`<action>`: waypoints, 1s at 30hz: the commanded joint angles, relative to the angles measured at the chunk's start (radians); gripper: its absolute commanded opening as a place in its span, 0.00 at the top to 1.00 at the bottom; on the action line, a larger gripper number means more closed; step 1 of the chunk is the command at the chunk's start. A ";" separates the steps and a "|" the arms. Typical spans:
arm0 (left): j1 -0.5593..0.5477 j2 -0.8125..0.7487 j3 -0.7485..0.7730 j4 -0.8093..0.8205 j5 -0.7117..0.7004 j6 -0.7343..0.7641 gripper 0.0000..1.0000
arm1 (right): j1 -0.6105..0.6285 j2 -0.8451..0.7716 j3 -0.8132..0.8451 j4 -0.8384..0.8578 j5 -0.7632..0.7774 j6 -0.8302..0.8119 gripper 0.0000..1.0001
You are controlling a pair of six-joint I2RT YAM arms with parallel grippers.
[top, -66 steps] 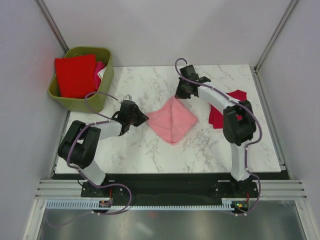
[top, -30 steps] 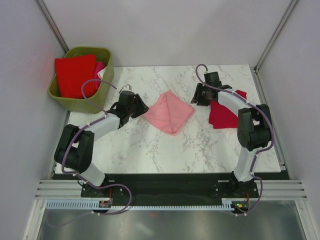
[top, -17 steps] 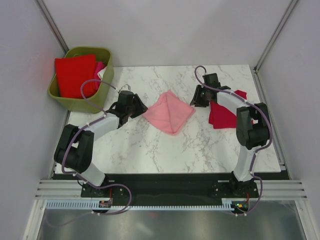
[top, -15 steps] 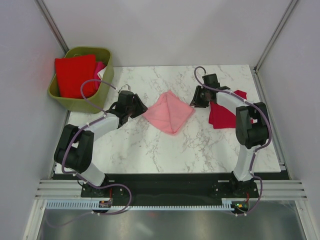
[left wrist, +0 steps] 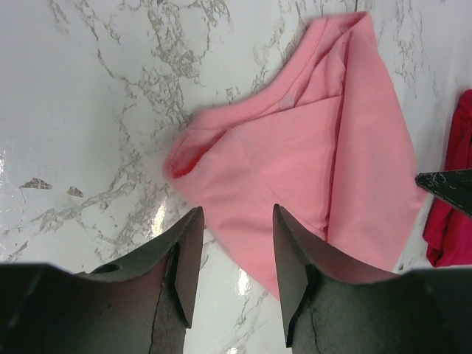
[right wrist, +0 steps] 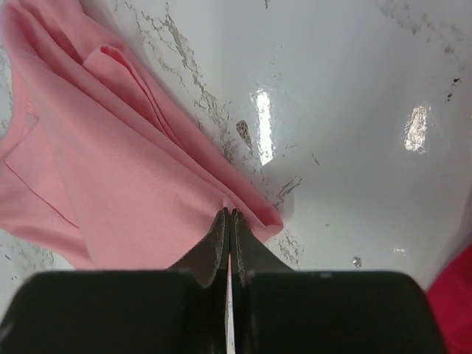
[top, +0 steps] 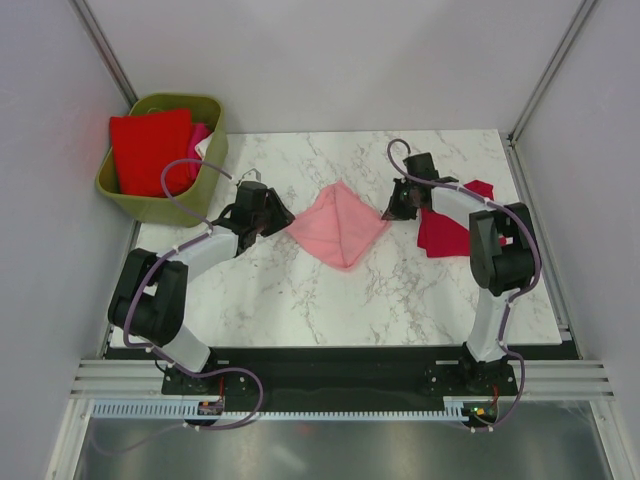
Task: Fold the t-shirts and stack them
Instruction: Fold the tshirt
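The light pink folded cloth t-shirt [top: 337,227] lies as a diamond in the middle of the white marble tabletop [top: 300,295], its long axis running left to right between the arms. The right gripper [top: 392,211] has its jaws pinched shut on the shirt's right corner. The left gripper [top: 272,217] has its jaws parted at the left corner, gripping nothing. There is open room on the near side, while the dark crimson cloth t-shirt [top: 447,228] crowds the right.

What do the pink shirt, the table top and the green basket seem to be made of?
The pink shirt: soft matte knit cloth, likely cotton; it creases and shows hems. The table top: glossy white marble look, grey veins and lamp glare, perhaps laminate. The basket: olive plastic, it seems; smooth rigid walls.
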 commanded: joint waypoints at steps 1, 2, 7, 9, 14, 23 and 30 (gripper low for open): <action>0.007 -0.035 0.034 0.003 -0.018 0.041 0.50 | 0.011 -0.075 0.000 0.027 -0.022 0.003 1.00; 0.007 -0.033 0.034 0.003 -0.018 0.041 0.51 | 0.024 -0.079 0.008 0.027 -0.033 0.010 1.00; 0.012 -0.030 0.026 0.001 -0.019 0.041 0.51 | 0.078 -0.090 0.052 0.016 -0.039 0.027 1.00; 0.015 -0.030 0.025 0.001 -0.019 0.043 0.51 | 0.104 -0.087 0.075 0.009 -0.041 0.037 0.98; 0.021 -0.030 0.022 0.001 -0.013 0.041 0.51 | 0.150 -0.060 0.118 0.009 -0.065 0.067 0.97; 0.041 -0.024 0.011 0.001 0.001 0.041 0.52 | 0.218 0.023 0.179 0.121 -0.167 0.217 0.97; 0.076 -0.038 -0.027 0.018 0.021 0.026 0.51 | 0.290 0.141 0.232 0.232 -0.219 0.357 0.97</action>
